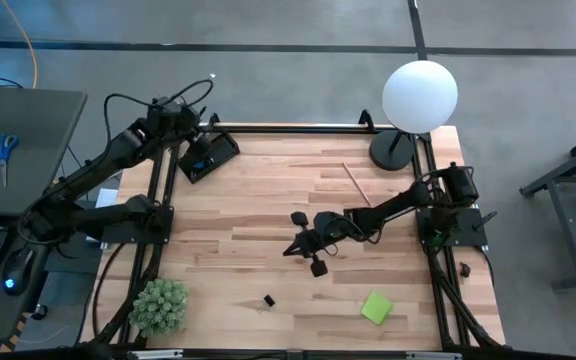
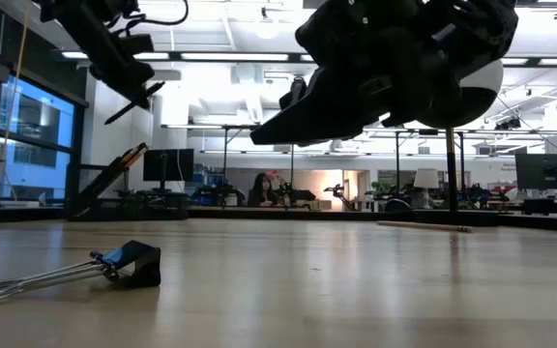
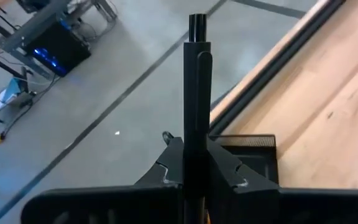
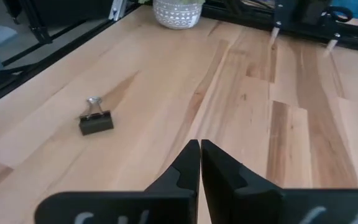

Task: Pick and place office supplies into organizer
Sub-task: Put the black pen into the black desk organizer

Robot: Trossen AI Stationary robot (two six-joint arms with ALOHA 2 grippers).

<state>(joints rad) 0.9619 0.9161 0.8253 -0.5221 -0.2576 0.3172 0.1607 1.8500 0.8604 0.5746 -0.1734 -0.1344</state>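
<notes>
My left gripper [image 1: 198,143] hangs at the table's far left corner, above the black organizer [image 1: 218,155], and is shut on a black pen [image 3: 197,74]. The low view shows that pen [image 2: 129,107] slanting down out of the gripper. My right gripper [image 1: 288,250] hovers shut over the middle of the table with nothing in it. A black binder clip [image 1: 268,300] lies flat near the front edge, ahead of the right gripper [image 4: 199,152]. On the table also lie a green sticky-note pad [image 1: 376,307] and a wooden pencil [image 1: 356,183]. My left gripper pinches the pen's barrel [image 3: 197,134] between its two fingers. The pen runs along the fingers and sticks far out beyond their tips to its free end [image 3: 197,25]. It is lifted clear and slants downward above the organizer's corner [image 3: 253,152].
A lamp with a white globe [image 1: 420,95] and a round black base [image 1: 393,150] stands at the far right. A green spiky plant [image 1: 160,305] sits at the near left corner. Black frame rails [image 1: 158,230] run along the table's sides. A grey desk [image 1: 18,150] stands left of the table.
</notes>
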